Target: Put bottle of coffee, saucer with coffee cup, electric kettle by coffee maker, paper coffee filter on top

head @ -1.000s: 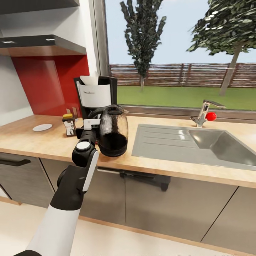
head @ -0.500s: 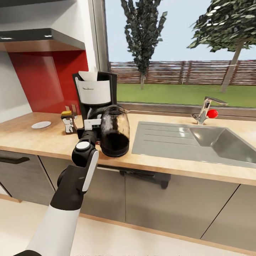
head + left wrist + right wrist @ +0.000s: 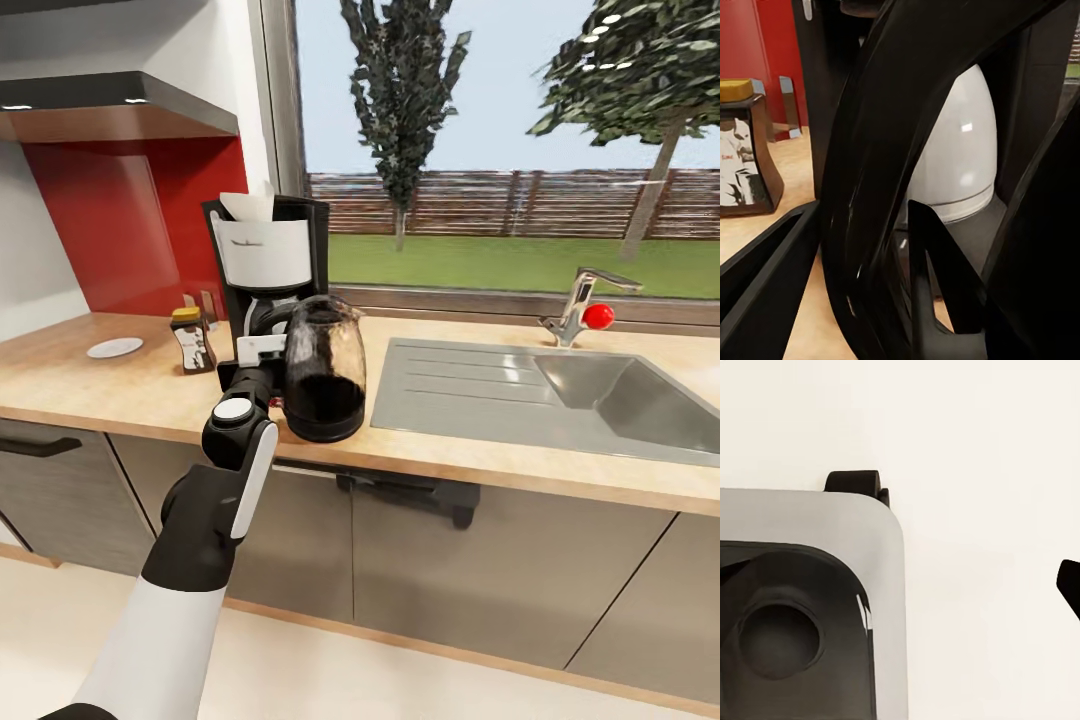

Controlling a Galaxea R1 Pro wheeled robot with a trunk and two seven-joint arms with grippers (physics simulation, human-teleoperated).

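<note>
Left of centre in the head view, the left hand (image 3: 262, 350) is gripping the kettle (image 3: 323, 368) by its black handle; the left wrist view shows the fingers (image 3: 765, 270) clamped on either side of that curved handle (image 3: 881, 187). The kettle is standing, or nearly standing, on the bench (image 3: 120, 395), just in front of and to the right of the coffee maker (image 3: 268, 270). I judge the kettle step to be nearly done: the next move calls for setting it down fully, letting go and backing away without tipping it.

The kettle is looking dark inside, though whether it holds liquid is unclear. A white filter (image 3: 252, 205) is poking out of the maker's top. The jar (image 3: 190, 340) of dark coffee is sitting just left of the maker, and the saucer (image 3: 114, 347) is lying empty further left. I cannot tell the right hand's state.
</note>
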